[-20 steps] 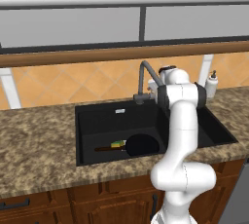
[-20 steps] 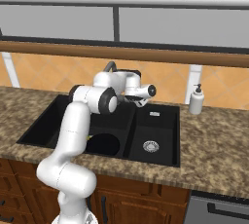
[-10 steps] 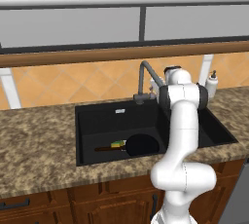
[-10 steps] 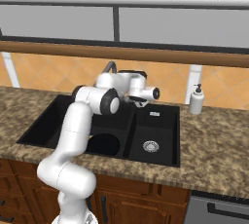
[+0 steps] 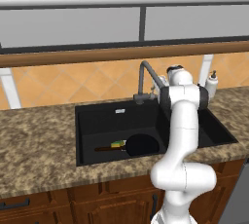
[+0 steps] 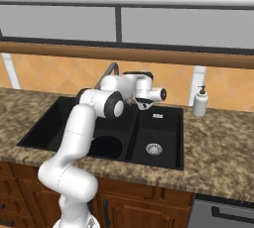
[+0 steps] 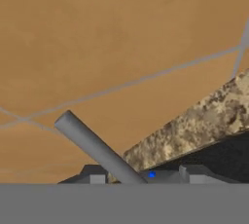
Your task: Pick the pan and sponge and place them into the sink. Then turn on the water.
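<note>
Pan [image 5: 142,143]: in large basin of sink [image 5: 87,121]. Done.
Sponge [image 5: 117,144]: in same basin, beside pan's handle. Done.
Water: no stream visible at faucet [image 5: 145,74]; judged outstanding.
Gripper [image 6: 146,104]: raised at faucet, grey lever [image 7: 97,149] between its tips; open-or-closed state cannot be told.

Even, flat rendered light fills both base views, bright on the tiled wall and speckled counter [image 5: 39,145], with no glare and only faint shading. The black sink [image 5: 97,121] swallows detail, so the pan [image 5: 142,144] barely separates from it. All views look soft and pixelated; the hand view is coarsest, its edges blurred.
</note>
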Motion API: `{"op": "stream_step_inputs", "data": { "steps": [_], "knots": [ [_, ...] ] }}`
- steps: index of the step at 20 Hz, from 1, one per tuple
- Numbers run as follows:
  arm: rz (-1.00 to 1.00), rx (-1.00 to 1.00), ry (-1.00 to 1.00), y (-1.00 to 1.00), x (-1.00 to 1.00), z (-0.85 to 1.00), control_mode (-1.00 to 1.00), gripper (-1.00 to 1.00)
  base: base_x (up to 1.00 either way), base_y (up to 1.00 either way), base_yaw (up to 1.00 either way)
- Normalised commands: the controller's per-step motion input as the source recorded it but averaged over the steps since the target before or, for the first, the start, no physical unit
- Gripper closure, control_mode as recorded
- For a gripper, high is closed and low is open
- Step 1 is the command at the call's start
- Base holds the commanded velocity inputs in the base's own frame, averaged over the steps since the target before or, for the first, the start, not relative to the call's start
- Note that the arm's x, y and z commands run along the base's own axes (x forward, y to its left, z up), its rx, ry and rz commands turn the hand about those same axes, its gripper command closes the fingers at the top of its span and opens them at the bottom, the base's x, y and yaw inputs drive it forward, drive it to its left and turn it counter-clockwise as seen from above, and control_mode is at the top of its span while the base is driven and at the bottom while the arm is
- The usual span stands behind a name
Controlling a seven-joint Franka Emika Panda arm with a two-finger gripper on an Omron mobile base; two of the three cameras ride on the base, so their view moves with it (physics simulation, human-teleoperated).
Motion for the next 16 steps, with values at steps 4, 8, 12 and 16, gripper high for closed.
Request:
{"op": "stream_step_inputs", "data": {
  "steps": [4,8,12,16],
  "knots": [
    [-0.07,0.06,0.23,0.0,0.0,-0.06,-1.0,1.0,0.0,0.0,0.0],
    [-0.06,0.06,0.19,0.0,0.0,-0.12,-1.0,1.0,0.0,0.0,0.0],
    [-0.02,0.02,0.11,0.0,0.0,-0.19,-1.0,1.0,0.0,0.0,0.0],
    [0.0,0.0,0.0,0.0,0.0,0.0,-1.0,1.0,0.0,0.0,0.0]
  ]
}}
